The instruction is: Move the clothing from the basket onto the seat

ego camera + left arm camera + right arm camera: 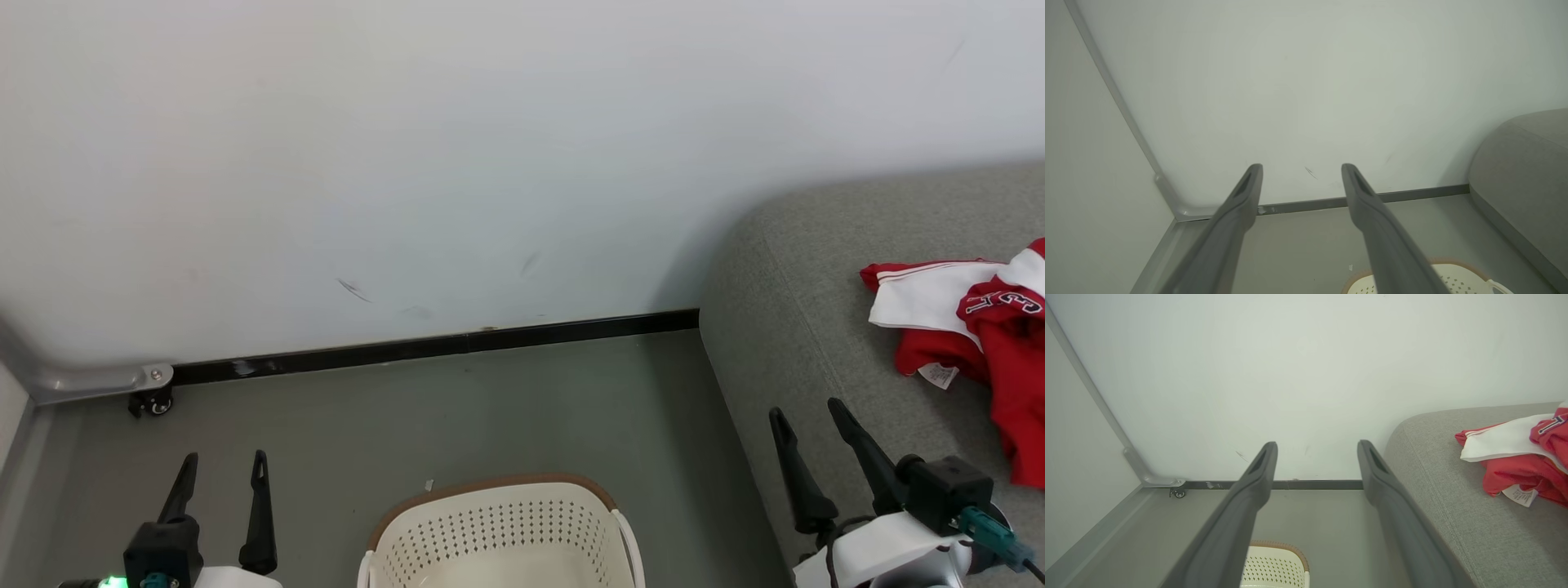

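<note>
Red and white clothing lies crumpled on the grey seat at the right, with black-and-white lettering and a white tag showing; it is also on the seat as clothing in the right wrist view. The cream basket with a brown rim stands on the floor at the bottom centre; the part of its inside that shows holds nothing. My left gripper is open left of the basket. My right gripper is open over the seat's near edge, left of the clothing.
A pale wall with a dark baseboard runs behind. A metal frame with a small caster stands in the left corner. Grey floor lies between the basket and the wall.
</note>
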{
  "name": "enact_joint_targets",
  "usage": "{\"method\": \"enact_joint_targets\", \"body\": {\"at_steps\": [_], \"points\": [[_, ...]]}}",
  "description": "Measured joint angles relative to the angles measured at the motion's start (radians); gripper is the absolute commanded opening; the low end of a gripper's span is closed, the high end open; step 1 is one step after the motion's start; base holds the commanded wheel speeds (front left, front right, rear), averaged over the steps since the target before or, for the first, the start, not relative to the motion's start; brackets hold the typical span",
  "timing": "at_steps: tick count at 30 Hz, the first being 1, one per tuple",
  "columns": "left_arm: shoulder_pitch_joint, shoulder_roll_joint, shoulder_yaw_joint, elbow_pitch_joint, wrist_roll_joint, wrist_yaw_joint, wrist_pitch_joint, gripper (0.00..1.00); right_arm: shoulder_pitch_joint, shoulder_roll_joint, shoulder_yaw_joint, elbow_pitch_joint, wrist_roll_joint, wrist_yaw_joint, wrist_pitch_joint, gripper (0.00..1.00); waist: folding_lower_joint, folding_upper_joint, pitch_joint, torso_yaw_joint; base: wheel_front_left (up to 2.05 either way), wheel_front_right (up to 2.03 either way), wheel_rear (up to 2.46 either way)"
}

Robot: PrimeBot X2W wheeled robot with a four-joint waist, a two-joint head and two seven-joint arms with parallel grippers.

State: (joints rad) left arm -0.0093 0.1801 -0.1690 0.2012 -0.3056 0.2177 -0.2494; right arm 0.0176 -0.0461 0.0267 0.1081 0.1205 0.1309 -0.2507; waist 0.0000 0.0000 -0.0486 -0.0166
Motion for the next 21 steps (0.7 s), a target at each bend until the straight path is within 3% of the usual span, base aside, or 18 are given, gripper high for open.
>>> {"method": "enact_joint_targets", "body": {"at_steps": [16,17,21], "points": [[-0.006,0.001,0.006,0.014,0.036,0.004,0.0,1.0,0.016,0.003,0.001,-0.011,-0.01,0.0,0.0,1.0,0.0,0.0,0.009,0.007,0.0,0.0,0.0],[-0.004,-0.001,0.005,0.019,0.038,0.004,0.002,0.0,0.017,0.004,0.002,-0.003,-0.009,0.0,0.001,0.0,0.0,0.0,0.009,0.008,0.0,0.0,0.0],[0.026,-0.034,-0.007,0.06,0.037,0.004,0.003,0.0,0.05,0.014,0.009,0.039,-0.007,0.0,0.004,0.0,0.0,0.0,0.009,0.008,0.0,0.0,0.0]]}}
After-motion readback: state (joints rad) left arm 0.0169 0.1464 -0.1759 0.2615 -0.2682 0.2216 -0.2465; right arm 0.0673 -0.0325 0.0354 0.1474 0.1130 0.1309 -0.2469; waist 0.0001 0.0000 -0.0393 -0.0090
